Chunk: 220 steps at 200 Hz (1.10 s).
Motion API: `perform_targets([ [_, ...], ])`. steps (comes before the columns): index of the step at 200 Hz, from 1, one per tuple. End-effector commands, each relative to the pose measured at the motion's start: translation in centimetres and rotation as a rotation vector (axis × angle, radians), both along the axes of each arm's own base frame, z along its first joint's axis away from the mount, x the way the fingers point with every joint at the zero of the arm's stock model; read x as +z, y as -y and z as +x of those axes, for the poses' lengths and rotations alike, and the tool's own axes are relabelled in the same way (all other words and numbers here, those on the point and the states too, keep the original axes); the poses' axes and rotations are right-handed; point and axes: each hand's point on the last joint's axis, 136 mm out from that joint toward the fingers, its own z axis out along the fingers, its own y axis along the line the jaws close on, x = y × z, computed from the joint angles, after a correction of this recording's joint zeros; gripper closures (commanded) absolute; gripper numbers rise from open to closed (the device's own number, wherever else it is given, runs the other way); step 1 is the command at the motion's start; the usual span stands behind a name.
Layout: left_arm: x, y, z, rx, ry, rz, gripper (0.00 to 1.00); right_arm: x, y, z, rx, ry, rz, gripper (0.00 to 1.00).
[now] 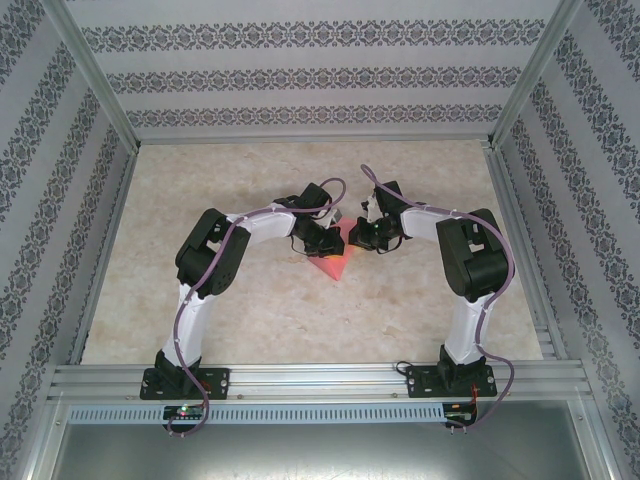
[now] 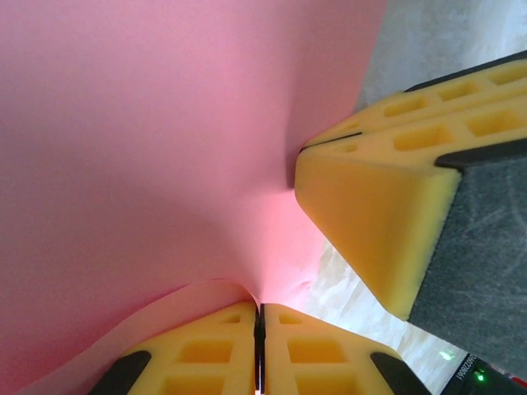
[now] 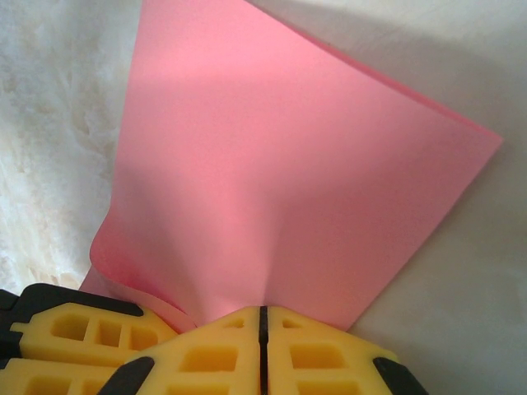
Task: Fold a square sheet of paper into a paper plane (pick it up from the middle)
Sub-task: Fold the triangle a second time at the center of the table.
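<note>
The square sheet of paper [image 1: 336,263] is pink-red and is held above the table between both arms, bent and curved. In the left wrist view the sheet [image 2: 148,148] bulges up from my left gripper [image 2: 259,307], whose jaws are shut on its edge. My right gripper [image 3: 262,309] is likewise shut on the sheet [image 3: 288,164], which fans out from its tips to a sharp far corner. From above, the left gripper [image 1: 327,243] and right gripper [image 1: 358,240] pinch the paper close together. The paper plane is not folded yet.
The right gripper's yellow fingers [image 2: 370,206] stand right next to the left one's. The left gripper's fingers [image 3: 74,329] show at the lower left of the right wrist view. The beige table [image 1: 200,180] is framed by aluminium rails [image 1: 300,380] and patterned walls.
</note>
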Motion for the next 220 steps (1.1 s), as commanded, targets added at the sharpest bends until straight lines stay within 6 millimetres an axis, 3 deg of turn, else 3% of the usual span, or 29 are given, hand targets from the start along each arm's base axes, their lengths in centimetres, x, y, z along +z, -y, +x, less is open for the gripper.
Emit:
perform_targets([
  [1, -0.1, 0.5, -0.2, -0.025, 0.001, -0.018, 0.88, -1.2, 0.8, -1.1, 0.003, -0.051, -0.036, 0.91],
  [98, -1.7, 0.3, -0.8, -0.049, -0.026, 0.008, 0.87, -1.1, 0.8, -1.2, 0.007, -0.048, -0.036, 0.91],
  [160, -2.4, 0.4, -1.0, -0.061, -0.028, -0.001, 0.76, -0.1, 0.8, -0.9, 0.004, -0.026, -0.026, 0.91],
  [189, -2.5, 0.4, -1.1, -0.067, -0.018, -0.014, 0.67, 0.6, 0.7, -0.7, 0.001, -0.014, -0.016, 0.91],
  [220, -2.1, 0.7, -1.1, -0.07, 0.0, -0.039, 0.65, 1.7, 1.1, -0.4, -0.016, 0.006, 0.0, 0.9],
])
